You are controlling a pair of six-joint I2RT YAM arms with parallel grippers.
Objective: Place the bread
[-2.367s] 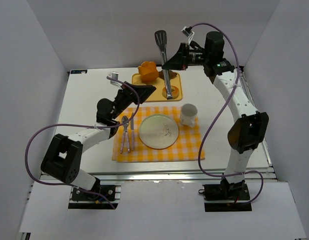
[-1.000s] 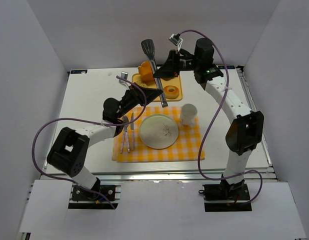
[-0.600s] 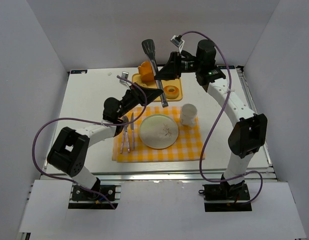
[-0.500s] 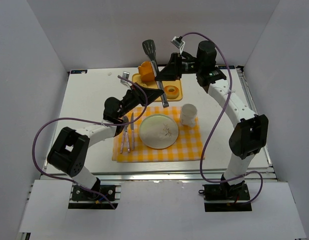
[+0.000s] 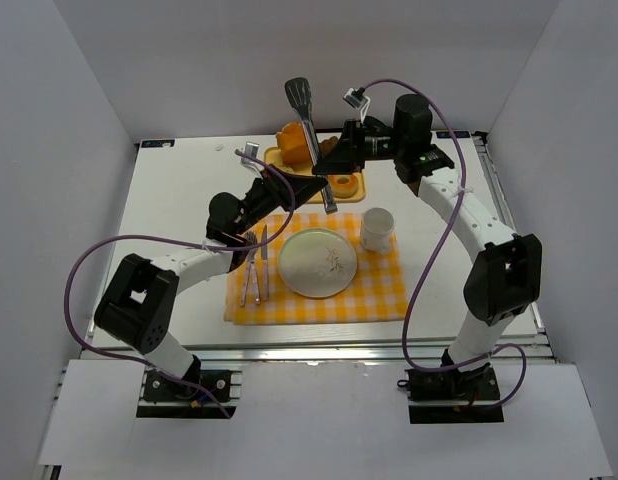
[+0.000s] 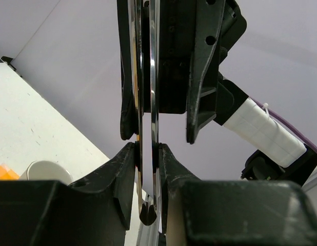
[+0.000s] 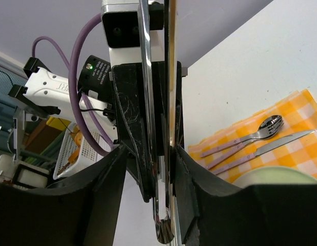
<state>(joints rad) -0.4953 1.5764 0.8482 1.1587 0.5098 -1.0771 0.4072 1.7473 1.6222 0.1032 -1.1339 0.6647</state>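
Metal tongs (image 5: pixel 308 130) are clamped in the left tool (image 6: pixel 146 152) at twelve o'clock from the plate (image 5: pixel 317 262). They are straddled by the right tool (image 7: pixel 151 154), whose grip cannot be told.

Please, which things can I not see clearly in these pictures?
- Bread: it shows only in part. In the top view the right hand, left hand and tongs cover the tray's middle.
- Right hand's grip: in the right wrist view its fingers flank the tongs, but contact is unclear.
- Tongs' upper part: cut off by the top edge in both wrist views.
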